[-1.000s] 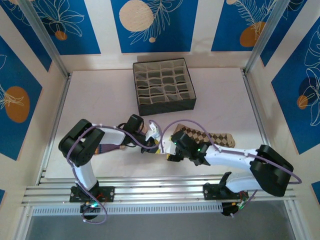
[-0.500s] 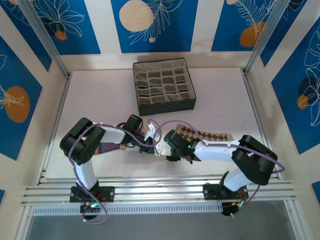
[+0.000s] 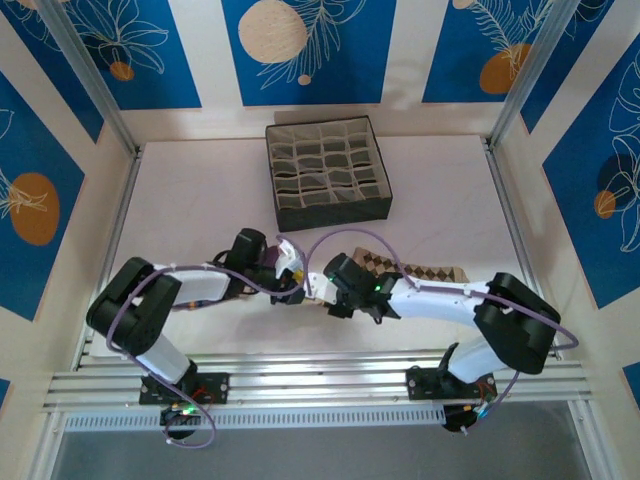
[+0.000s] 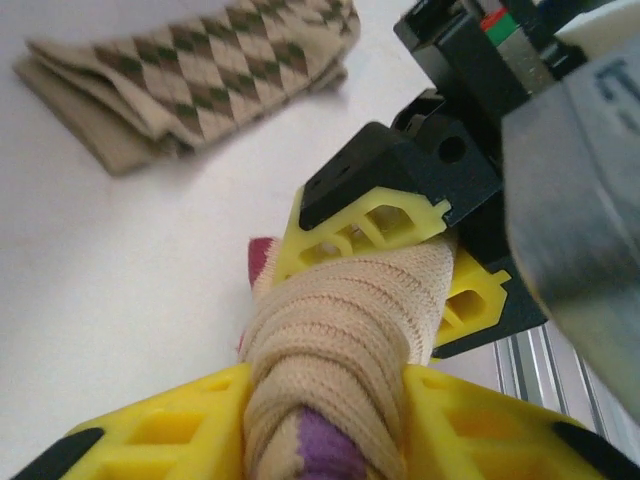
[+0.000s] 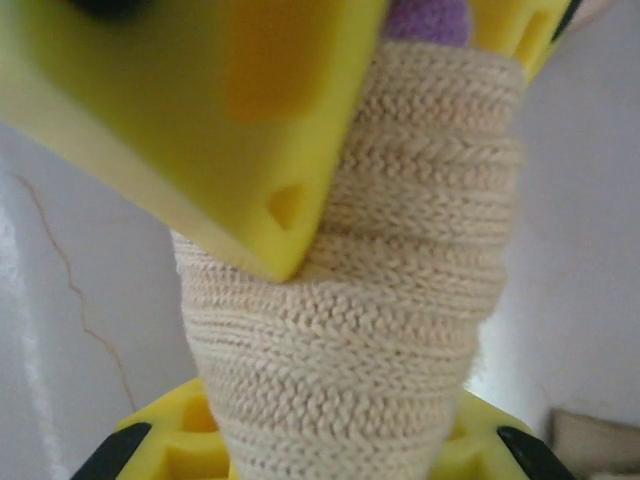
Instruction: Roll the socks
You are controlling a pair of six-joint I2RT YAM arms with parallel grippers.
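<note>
Sock roll (image 4: 340, 330): beige knit wound into a fat bundle, sitting between the two grippers near the front middle of the surface (image 3: 450, 190). There's a bit of purple poking out at one end and a scrap of maroon at the side.
Right gripper (image 4: 415, 265): yellow fingers pinched onto the far end of the roll. In its own wrist view the knit bulges up from between them.
Left gripper (image 4: 320, 400): one finger on each side of the near end, both touching the fabric. Honestly can't tell if it's actually squeezing or not.
Diamond sock (image 3: 420, 272): brown and cream, lying flat on the surface just right of the grippers, partly under the right arm, apart from the roll.
Box (image 3: 335, 208): grey, lots of little compartments, further back on the surface, well away from the socks.
</note>
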